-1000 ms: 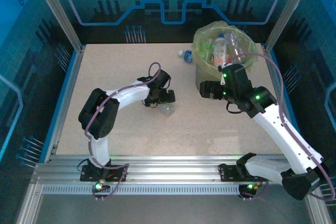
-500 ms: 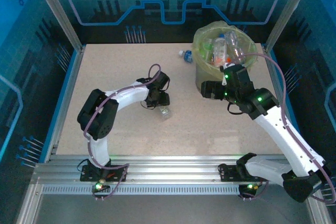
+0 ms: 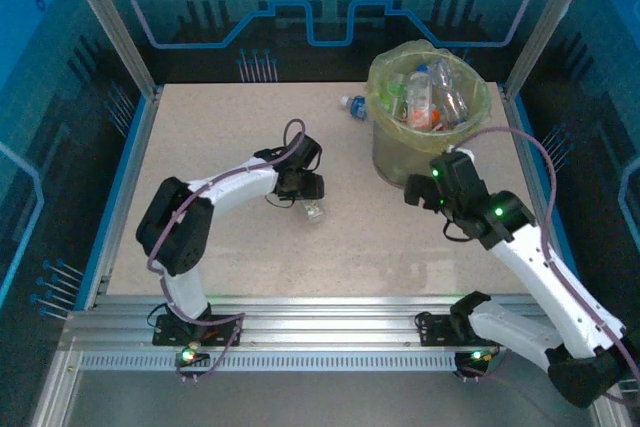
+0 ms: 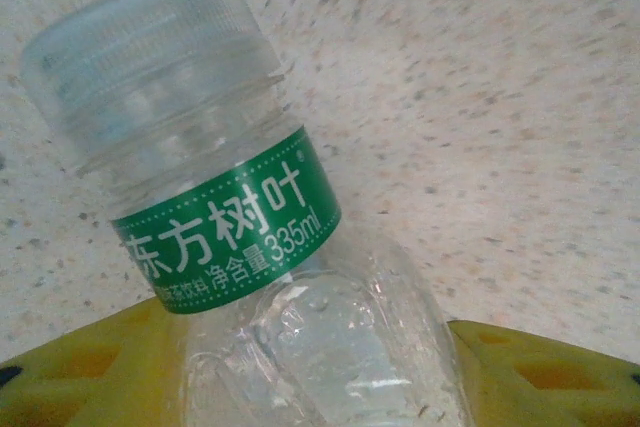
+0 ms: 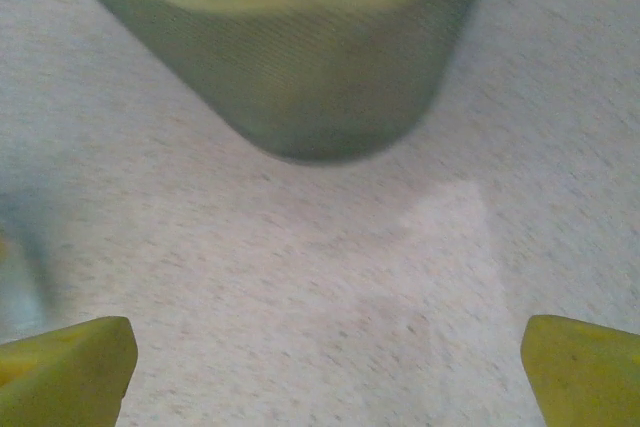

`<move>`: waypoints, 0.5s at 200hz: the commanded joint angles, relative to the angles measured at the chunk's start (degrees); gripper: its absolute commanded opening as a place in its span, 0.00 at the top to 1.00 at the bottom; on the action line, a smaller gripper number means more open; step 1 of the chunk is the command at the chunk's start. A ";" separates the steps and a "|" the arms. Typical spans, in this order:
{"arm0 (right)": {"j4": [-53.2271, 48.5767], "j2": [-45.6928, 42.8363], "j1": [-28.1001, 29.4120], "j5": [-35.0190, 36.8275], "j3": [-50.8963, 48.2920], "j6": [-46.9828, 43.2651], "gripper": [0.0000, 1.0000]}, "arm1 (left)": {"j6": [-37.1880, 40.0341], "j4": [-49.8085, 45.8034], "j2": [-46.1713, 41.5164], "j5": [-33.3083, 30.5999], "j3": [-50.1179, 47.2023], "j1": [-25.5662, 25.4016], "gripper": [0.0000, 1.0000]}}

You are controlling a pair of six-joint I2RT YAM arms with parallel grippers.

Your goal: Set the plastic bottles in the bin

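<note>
The speckled beige tabletop (image 3: pixel 230 137) carries the bin (image 3: pixel 398 155), standing near its far right corner. 1 blue-marked bottle (image 3: pixel 352 105) lies just left of the bin, near the far edge. 1 clear green-labelled bottle (image 3: pixel 316 212) is near the tabletop's middle, well apart from both.

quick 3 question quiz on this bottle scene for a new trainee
1. What sits between the fingers of the left gripper?
A) a clear plastic bottle with a green label
B) a red metal can
C) nothing
2. True or false: the right gripper is open and empty, facing the round bin lined with a yellow-green bag.
3. Fill in: the small blue-and-white bottle lies ___ the bin (inside or outside).

Key: 1 A; 2 true; 3 outside.
</note>
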 commanded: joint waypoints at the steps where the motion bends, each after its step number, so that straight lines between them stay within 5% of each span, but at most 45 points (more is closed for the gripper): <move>1: -5.53 -5.60 -2.89 3.74 -4.72 6.06 0.00 | 3.31 1.34 -7.30 -2.50 4.13 -1.63 0.68; 62: -1.30 -13.16 -18.39 -9.12 -14.26 2.44 0.00 | 8.87 4.79 -10.30 -4.57 20.81 -8.82 0.67; 100: 1.89 -11.29 -21.99 -13.07 -16.91 1.06 0.00 | 11.20 7.29 -6.05 -3.72 30.97 -11.53 0.67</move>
